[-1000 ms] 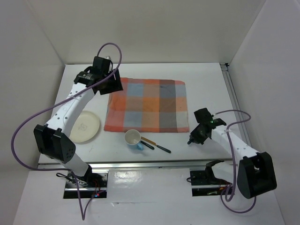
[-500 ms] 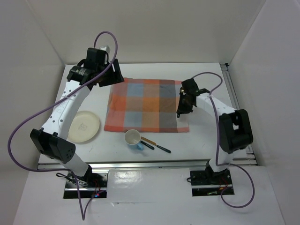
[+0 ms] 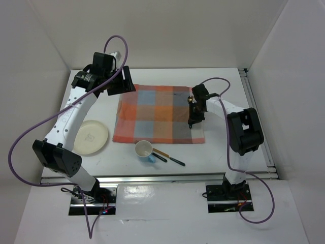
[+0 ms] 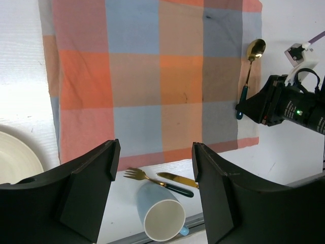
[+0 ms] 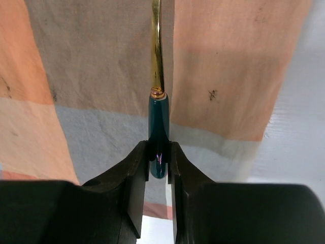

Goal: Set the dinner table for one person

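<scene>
The white dinner table (image 3: pixel 223 86) bears an orange-and-grey checked mat (image 3: pixel 160 114). My right gripper (image 3: pixel 193 121) is over the mat's right edge, shut on the teal handle of a gold spoon (image 5: pixel 158 76). The spoon's bowl points toward the far side and also shows in the left wrist view (image 4: pixel 249 71). My left gripper (image 3: pixel 121 84) is open and empty, high above the mat's far left corner. A cream plate (image 3: pixel 90 136) lies left of the mat. A light blue mug (image 3: pixel 144 150) stands upright in front of the mat, beside a gold fork (image 4: pixel 136 174) and knife (image 4: pixel 175 179).
White walls close in the table at the back and both sides. A metal rail (image 3: pixel 256 117) runs along the table's right edge. The near edge of the table is just in front of the mug.
My right gripper has swung from the table's near right to the mat's right edge. My left gripper has moved a little higher.
</scene>
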Available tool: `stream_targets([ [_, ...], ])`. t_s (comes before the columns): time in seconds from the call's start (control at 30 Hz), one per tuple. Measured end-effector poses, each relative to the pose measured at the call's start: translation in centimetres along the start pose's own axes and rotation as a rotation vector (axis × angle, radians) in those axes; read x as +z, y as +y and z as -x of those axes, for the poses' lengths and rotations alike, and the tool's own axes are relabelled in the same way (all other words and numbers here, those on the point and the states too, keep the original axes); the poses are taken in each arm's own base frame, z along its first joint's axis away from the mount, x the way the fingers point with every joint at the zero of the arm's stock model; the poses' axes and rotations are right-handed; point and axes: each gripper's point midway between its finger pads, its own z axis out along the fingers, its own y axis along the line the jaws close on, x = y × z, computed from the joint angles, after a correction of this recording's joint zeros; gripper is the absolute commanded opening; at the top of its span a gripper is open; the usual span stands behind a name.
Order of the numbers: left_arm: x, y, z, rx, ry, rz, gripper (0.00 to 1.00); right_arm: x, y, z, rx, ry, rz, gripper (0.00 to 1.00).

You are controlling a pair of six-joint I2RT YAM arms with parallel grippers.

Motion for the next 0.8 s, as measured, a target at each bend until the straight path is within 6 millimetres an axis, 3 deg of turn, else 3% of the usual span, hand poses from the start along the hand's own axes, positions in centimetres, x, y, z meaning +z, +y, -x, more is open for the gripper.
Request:
stream_targets([
  [0.1,0.0,0.0,-0.2,0.0,0.011,-0.005,0.76,0.3,0.0,-0.1,0.0,0.007,0.004,0.08],
  [0.2,-0.1,-0.1,-0.4,0.0,0.017,-0.008,0.75,0.8,0.0,-0.5,0.002,0.024,0.005,0.27],
  [0.27,0.0,0.0,-0.4,0.0,0.019,-0.008,0.75,1.1,-0.1,-0.7,0.003,0.033,0.003,0.28],
  [0.33,-0.1,-0.1,-0.4,0.0,0.021,-0.01,0.75,1.2,-0.1,-0.8,0.006,0.038,0.001,0.45],
  [0.43,-0.1,-0.1,-0.5,-0.001,0.022,-0.011,0.75,1.1,-0.1,-0.8,0.007,0.038,0.003,0.58],
  [0.5,-0.1,-0.1,-0.5,0.0,0.023,-0.012,0.75,0.7,0.0,-0.7,0.009,0.031,0.003,0.6],
  [0.7,-0.1,-0.1,-0.5,0.0,0.023,-0.012,0.75,-3.0,1.0,0.8,-0.003,-0.047,0.035,0.6],
  [0.8,-0.1,-0.1,-0.5,-0.001,0.023,-0.012,0.75,-5.9,3.1,1.4,-0.036,-0.107,0.11,0.7],
])
